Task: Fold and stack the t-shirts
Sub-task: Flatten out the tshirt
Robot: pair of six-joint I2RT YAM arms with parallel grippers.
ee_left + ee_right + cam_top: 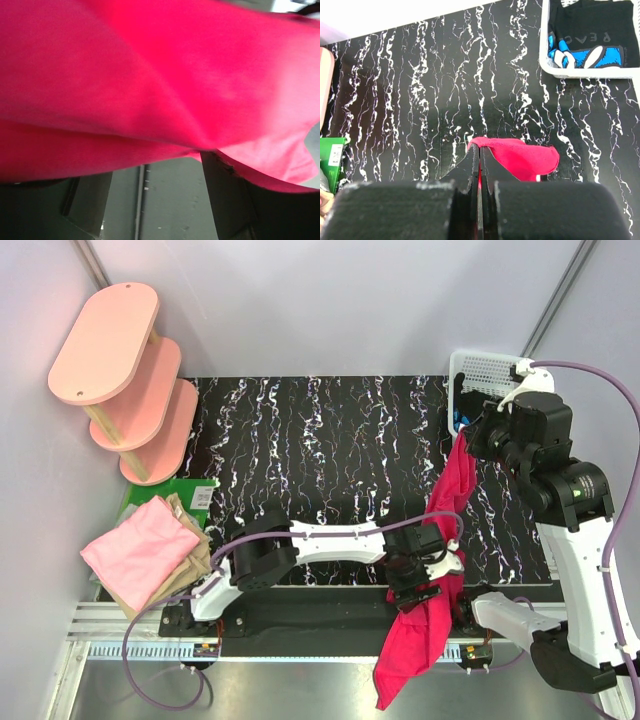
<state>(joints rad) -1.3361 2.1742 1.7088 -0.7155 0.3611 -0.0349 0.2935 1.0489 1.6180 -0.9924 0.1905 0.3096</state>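
Crimson t-shirt (pixel 425 640) strung upper-right to bottom-centre btwn arms; right gripper (pixel 479 162) clamped on top end, left gripper (pixel 420 582) at mid, cloth-covered, can't tell if closed.

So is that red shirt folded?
No. The shirt hangs bunched from the right gripper, draped over the left gripper, drooping past the table edge.

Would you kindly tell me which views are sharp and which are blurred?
Top external: sharp, evenly lit, crimson t-shirt clear. Left wrist: the shirt fills most of the frame, soft and unfocused. Right wrist: table crisp, right tool blurred up close.
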